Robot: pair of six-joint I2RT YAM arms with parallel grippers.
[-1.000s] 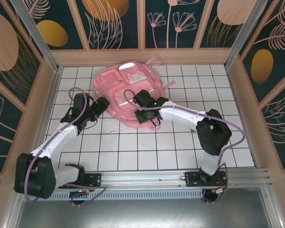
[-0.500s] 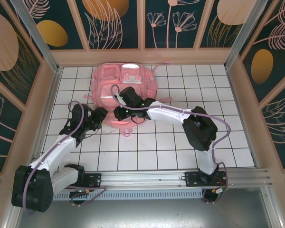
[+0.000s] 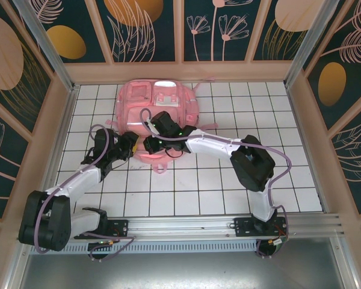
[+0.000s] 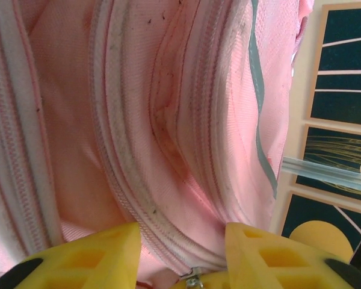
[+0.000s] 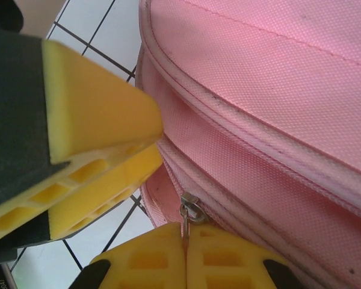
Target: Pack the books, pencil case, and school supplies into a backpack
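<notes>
White-tiled table [image 3: 198, 186], dark grid lines. Walls [image 3: 147, 30] far, left & right: dark teal panels w/ pink/gold plant motifs, pale wood frames. Alu rail [image 3: 186, 226] along near edge.

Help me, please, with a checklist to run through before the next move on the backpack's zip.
1. Zipper pull held by the right end effector: ok, it is pinched between the shut fingers.
2. Left end effector bracing the backpack: cannot tell. Its fingers stand either side of the zip seam, but the grip is unclear.
3. Room between the two end effectors: not ok. A left finger sits close beside the right one, so a pull may bump it.
4. Backpack lying flat on the table: ok.
5. Compartment open for packing: not ok, the zip beside the pull looks closed.
</notes>
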